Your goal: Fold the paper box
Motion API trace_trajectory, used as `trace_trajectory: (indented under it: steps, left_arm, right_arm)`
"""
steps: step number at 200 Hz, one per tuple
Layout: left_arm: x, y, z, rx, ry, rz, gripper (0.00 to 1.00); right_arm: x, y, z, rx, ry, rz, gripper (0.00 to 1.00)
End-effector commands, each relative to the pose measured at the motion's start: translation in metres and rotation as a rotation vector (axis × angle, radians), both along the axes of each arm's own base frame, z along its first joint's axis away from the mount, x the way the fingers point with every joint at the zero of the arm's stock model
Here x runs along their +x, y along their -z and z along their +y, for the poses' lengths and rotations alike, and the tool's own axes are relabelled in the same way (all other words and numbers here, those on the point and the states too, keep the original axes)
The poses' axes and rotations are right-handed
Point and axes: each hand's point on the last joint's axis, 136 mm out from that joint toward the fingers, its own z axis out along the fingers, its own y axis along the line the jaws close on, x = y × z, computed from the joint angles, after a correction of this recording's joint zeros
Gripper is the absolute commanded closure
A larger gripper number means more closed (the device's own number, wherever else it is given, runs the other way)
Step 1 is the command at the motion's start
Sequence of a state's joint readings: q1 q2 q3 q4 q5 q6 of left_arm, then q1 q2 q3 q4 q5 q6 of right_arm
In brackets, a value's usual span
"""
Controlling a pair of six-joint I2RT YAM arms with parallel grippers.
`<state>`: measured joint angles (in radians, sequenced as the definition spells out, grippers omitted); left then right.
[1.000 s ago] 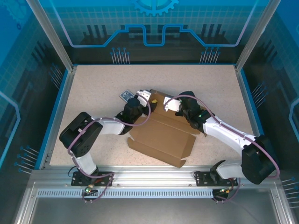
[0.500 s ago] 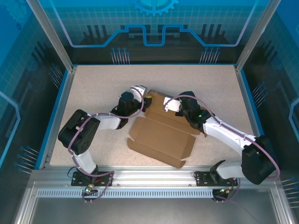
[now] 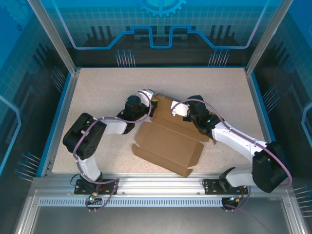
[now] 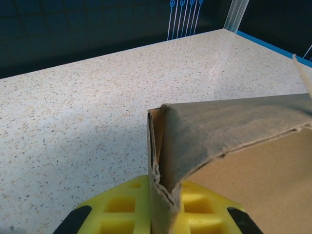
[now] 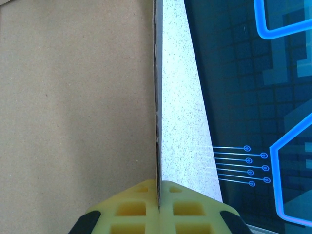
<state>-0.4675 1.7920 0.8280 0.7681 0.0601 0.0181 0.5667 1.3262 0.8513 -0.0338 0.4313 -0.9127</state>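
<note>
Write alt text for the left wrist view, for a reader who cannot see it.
The left gripper has its yellow fingers shut on a raised, folded corner of the brown paper box, which extends off to the right. Behind it lies a speckled table against a dark blue wall.

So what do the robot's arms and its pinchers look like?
Both the left arm and right arm are chunky black and white pieces with a thin purple cable looping along. The fingers are bright yellow with square hollows, like a waffle. A tiny green light glows on the right arm.
</note>
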Motion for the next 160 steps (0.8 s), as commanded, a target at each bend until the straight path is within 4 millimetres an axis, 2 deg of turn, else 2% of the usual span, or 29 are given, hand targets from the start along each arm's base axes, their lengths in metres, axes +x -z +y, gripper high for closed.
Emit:
trace_trajectory:
  steps: [1,27,59,83,89,96,123,135,160]
  left_arm:
    - [0.005,-0.005,0.0,-0.017,-0.016,-0.019,0.99]
    - [0.006,-0.012,0.002,0.005,-0.061,-0.052,1.0]
    - [0.007,-0.019,0.009,0.026,-0.135,-0.079,1.0]
    - [0.006,-0.023,0.011,0.056,-0.166,-0.095,1.0]
    - [0.006,-0.023,0.013,0.061,-0.178,-0.093,1.0]
    - [0.006,-0.023,0.014,0.07,-0.19,-0.089,1.0]
    - [0.006,-0.023,0.022,0.085,-0.253,-0.079,1.0]
    - [0.007,-0.024,0.026,0.08,-0.279,-0.073,1.0]
    - [0.006,-0.023,0.032,0.075,-0.315,-0.055,1.0]
  right_arm:
    - [0.004,-0.018,0.002,0.06,0.018,-0.014,1.0]
    - [0.004,-0.028,0.003,0.102,0.039,-0.006,0.89]
    - [0.001,-0.034,0.004,0.192,0.084,0.029,0.68]
    - [-0.007,-0.046,0.01,0.323,0.1,0.062,0.55]
    - [-0.009,-0.048,0.012,0.363,0.104,0.076,0.46]
    - [-0.013,-0.052,0.015,0.402,0.105,0.094,0.4]
    - [-0.025,-0.066,0.019,0.538,0.145,0.155,0.33]
    - [-0.031,-0.069,0.018,0.597,0.177,0.191,0.25]
    - [-0.042,-0.066,-0.001,0.675,0.318,0.218,0.22]
